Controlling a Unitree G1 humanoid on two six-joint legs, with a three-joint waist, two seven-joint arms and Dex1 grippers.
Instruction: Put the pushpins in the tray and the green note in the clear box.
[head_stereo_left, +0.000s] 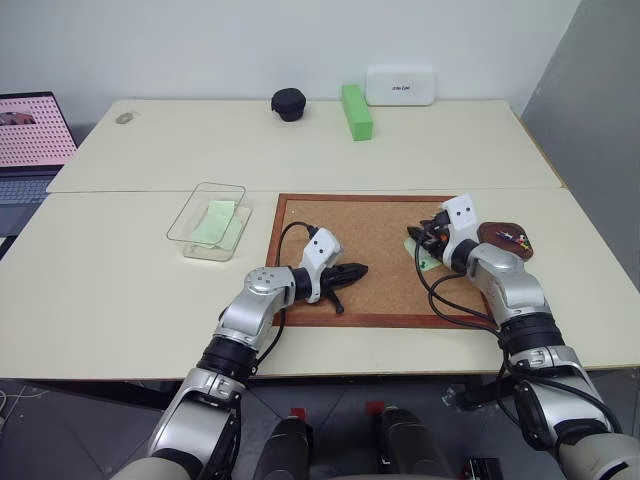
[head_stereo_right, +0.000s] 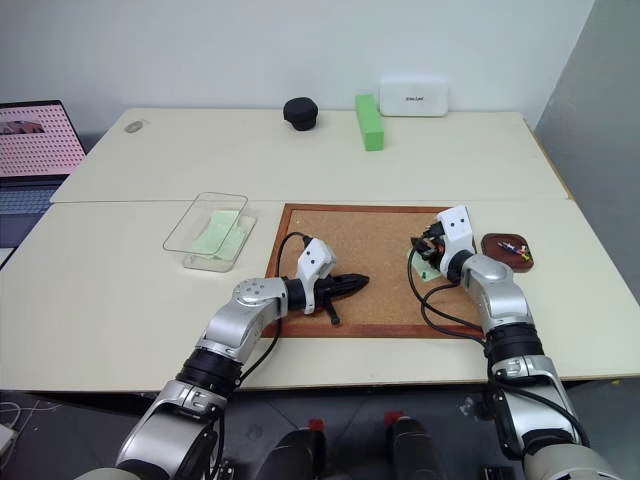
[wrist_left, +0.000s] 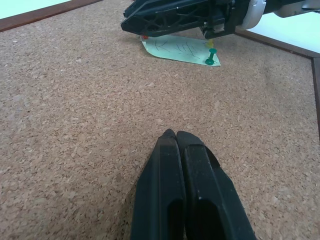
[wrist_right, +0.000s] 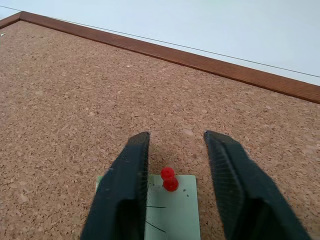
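Note:
A pale green note (wrist_left: 176, 49) lies pinned on the cork board (head_stereo_left: 370, 225) near its right edge. It bears a red pushpin (wrist_right: 169, 179), a green pushpin (wrist_left: 212, 56) and a yellow one (wrist_left: 210, 44). My right gripper (wrist_right: 177, 137) is low over the note and open. Its fingers stand either side of the red pin without touching it. More pushpins (head_stereo_left: 512, 238) lie in the dark brown tray (head_stereo_left: 492, 234), right of the board. My left gripper (head_stereo_left: 360, 270) is shut and empty, low over the board's middle. The clear box (head_stereo_left: 190, 222) left of the board holds another pale green slip (head_stereo_left: 215, 220).
At the back of the table stand a bright green block (head_stereo_left: 356, 110), a white case (head_stereo_left: 400, 85) and a black round object (head_stereo_left: 289, 104). A laptop (head_stereo_left: 30, 140) sits at the far left. My two arms' cables trail over the board's near edge.

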